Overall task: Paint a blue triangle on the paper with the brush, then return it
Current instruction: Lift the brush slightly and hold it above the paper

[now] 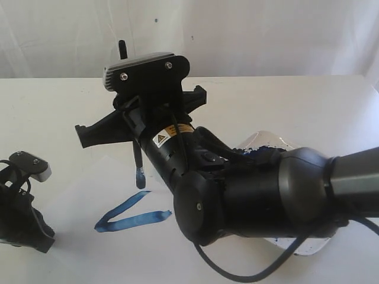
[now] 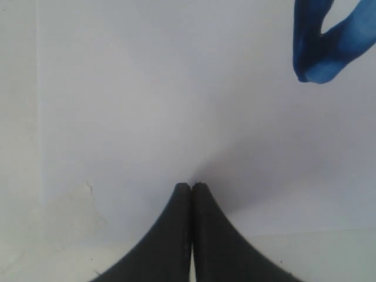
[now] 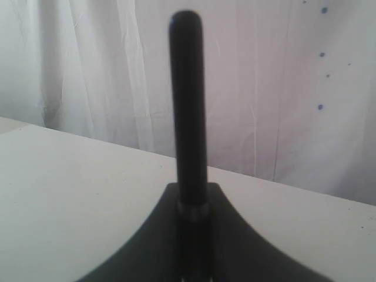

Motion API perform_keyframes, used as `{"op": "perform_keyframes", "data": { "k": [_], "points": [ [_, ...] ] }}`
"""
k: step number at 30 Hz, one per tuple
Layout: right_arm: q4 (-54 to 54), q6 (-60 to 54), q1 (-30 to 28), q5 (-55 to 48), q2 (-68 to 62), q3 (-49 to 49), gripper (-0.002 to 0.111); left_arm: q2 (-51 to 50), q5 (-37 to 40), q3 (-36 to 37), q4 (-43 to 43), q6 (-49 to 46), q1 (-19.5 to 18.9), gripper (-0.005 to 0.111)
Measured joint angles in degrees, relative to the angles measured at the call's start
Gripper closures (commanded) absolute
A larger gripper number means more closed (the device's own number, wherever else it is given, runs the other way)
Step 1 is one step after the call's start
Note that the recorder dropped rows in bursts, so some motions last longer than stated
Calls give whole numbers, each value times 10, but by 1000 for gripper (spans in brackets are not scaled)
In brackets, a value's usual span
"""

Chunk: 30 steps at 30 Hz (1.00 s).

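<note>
The right gripper is clamping the brush upright, tip hanging above the blue triangle. The left gripper, closed and empty, is probably steadying the paper.

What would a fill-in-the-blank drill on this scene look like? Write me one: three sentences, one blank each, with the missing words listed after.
1. The right pincer is shut on the handle of the ___.
2. The left pincer is ___ and holds nothing.
3. The triangle on the paper is painted in ___.

Missing words: brush; shut; blue.
</note>
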<state>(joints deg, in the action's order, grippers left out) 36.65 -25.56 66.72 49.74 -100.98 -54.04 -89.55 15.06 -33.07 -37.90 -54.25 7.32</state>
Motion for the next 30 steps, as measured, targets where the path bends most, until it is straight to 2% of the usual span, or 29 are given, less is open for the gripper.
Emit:
{"op": "perform_keyframes", "data": {
  "k": [20, 30],
  "points": [
    [2, 0, -2, 13, 1, 0, 108, 0, 1, 0, 0, 0, 0, 107],
    [2, 1, -48, -108, 33, -26, 108, 0, 1, 0, 0, 0, 0, 107]
  ]
}}
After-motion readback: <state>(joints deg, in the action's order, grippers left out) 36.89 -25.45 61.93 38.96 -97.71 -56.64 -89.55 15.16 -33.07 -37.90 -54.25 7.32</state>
